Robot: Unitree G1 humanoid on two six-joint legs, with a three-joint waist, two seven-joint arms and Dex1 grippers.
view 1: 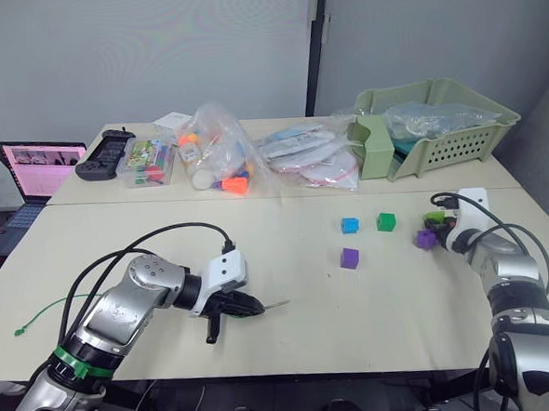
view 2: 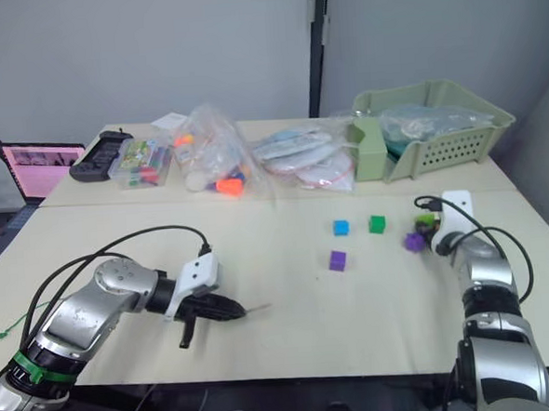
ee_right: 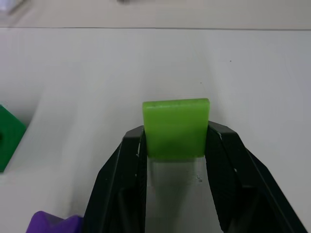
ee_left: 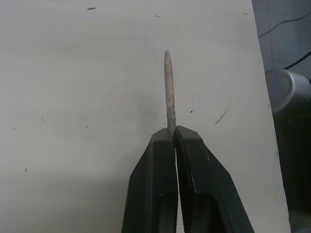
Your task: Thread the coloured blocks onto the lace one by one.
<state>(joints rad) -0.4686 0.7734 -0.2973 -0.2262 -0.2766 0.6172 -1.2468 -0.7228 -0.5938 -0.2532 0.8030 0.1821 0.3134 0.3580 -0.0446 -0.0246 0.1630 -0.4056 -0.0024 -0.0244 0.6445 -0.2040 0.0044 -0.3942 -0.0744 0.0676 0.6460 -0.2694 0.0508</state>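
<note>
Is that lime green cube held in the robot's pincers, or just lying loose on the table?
Held. The right end effector has its two black fingers pressed against opposite sides of the lime green cube.

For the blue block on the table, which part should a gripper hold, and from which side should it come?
Probably from above, closing on two opposite flat side faces of the blue block. It sits flat and alone on the table, with open space around it.

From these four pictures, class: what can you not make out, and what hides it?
- Lime block's hole: right wrist view shows a plain face between the right gripper's fingers.
- Lace behind its tip: hidden by the left gripper and arm.
- Bag contents: blurred by plastic.
</note>
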